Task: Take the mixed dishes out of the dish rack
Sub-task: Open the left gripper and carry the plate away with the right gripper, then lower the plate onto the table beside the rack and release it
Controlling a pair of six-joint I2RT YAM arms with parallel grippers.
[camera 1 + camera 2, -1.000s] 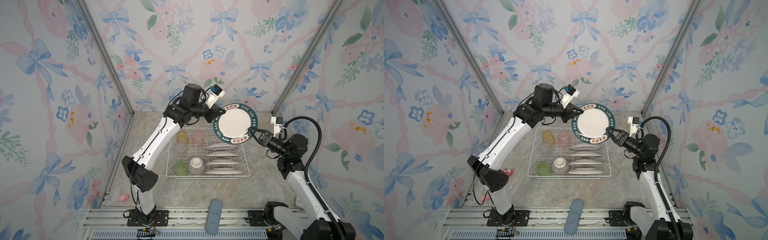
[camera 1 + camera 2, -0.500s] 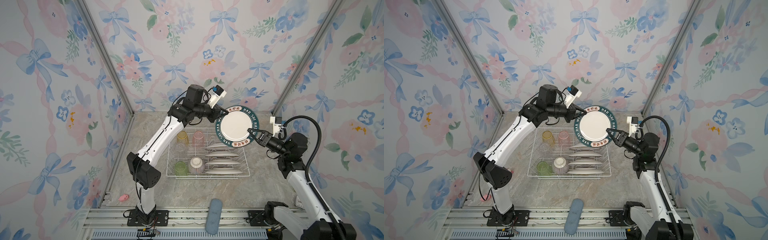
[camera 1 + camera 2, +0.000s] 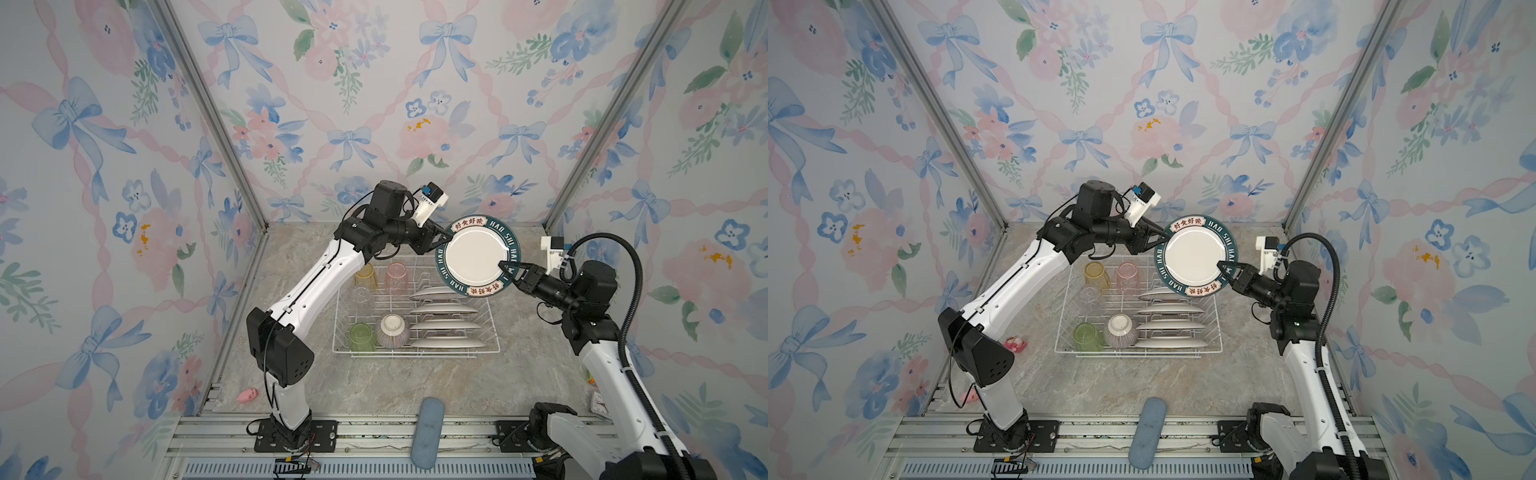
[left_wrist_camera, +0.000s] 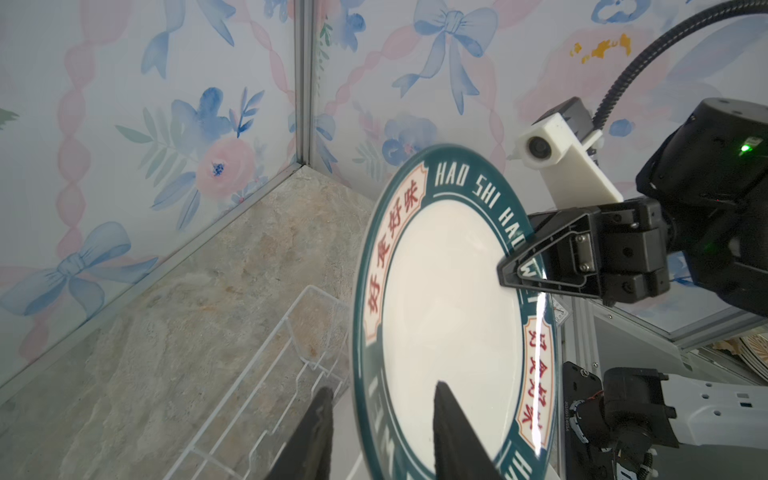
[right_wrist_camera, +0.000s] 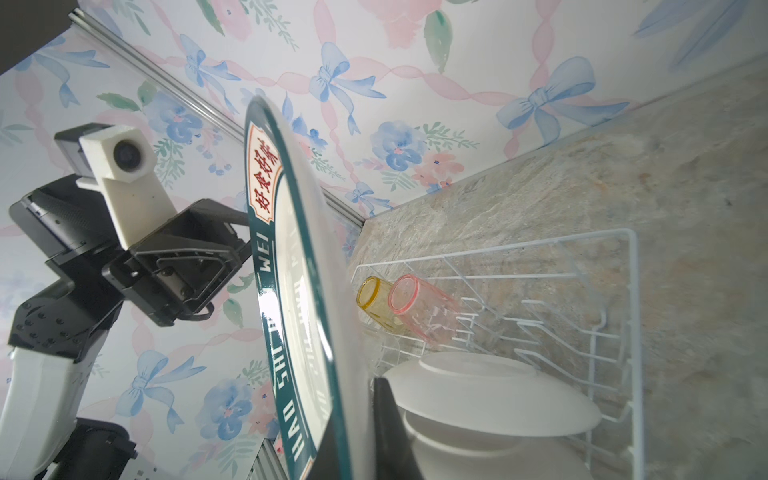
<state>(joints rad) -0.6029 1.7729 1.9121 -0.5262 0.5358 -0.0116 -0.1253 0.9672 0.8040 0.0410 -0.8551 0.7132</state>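
Plate (image 3: 476, 257) stands nearly upright, face apparently frontward.

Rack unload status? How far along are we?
Done: no dish set on the table yet. In hand: one plate lifted above the dish rack, right gripper shut on its rim, left gripper open astride the opposite rim. Left: four plates, four tumblers and the bowl in the rack.

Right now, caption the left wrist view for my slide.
The right gripper shut on the teal-rimmed plate above the dish rack; left gripper open around its opposite rim.
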